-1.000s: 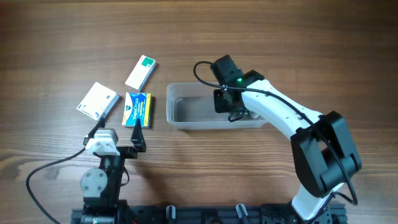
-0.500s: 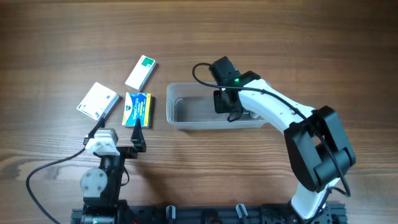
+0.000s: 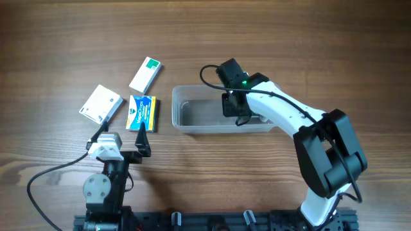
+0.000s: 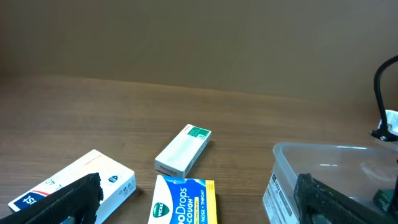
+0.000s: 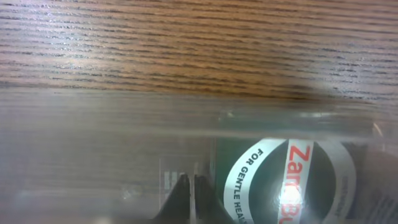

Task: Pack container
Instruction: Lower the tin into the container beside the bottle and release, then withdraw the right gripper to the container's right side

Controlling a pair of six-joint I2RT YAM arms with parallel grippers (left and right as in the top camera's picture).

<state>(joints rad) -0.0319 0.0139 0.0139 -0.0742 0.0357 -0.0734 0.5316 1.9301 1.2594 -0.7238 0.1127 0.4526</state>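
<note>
The clear plastic container [image 3: 192, 117] lies at the table's middle and also shows in the left wrist view [image 4: 329, 165]. My right gripper [image 3: 236, 114] is down inside it at its right part. In the right wrist view its fingers [image 5: 189, 182] are shut with nothing between them, right beside a dark green box with a white and red label [image 5: 292, 180] that lies in the container [image 5: 112, 124]. My left gripper [image 3: 122, 140] is open and empty at the front left, its fingers [image 4: 199, 186] wide apart in front of a blue and yellow cough-drops box [image 3: 142, 111].
Left of the container lie three small boxes: the blue and yellow one [image 4: 183, 202], a white one [image 3: 101, 104] [image 4: 68, 186], and a white one with a green end [image 3: 146, 74] [image 4: 183, 150]. A black cable loops above the right wrist [image 3: 209, 70].
The right arm's elbow has shifted slightly left. The right gripper stays inside the container. The left arm and the boxes have not moved.
</note>
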